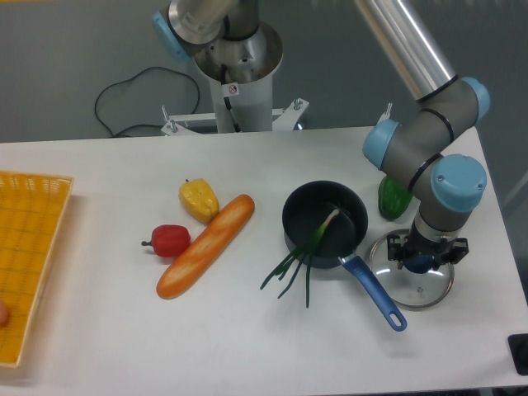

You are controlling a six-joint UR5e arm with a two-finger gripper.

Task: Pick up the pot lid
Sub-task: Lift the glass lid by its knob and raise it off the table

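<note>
At the right of the table, my gripper [422, 254] points down over the clear, round pot lid [411, 287]. Its fingers are shut on the lid's dark blue knob, one on each side of it. The lid lies flat on the table, its rim beside the blue pan handle. The gripper and wrist cover part of the lid's far right side.
Left of the lid is a black pan [301, 206] with a blue handle [375, 293] and a green-leaved vegetable [308, 251] in it. A green pepper [394, 198] lies behind the lid. Farther left are a baguette [206, 247], yellow item [199, 200], red item [171, 241] and yellow crate [33, 272].
</note>
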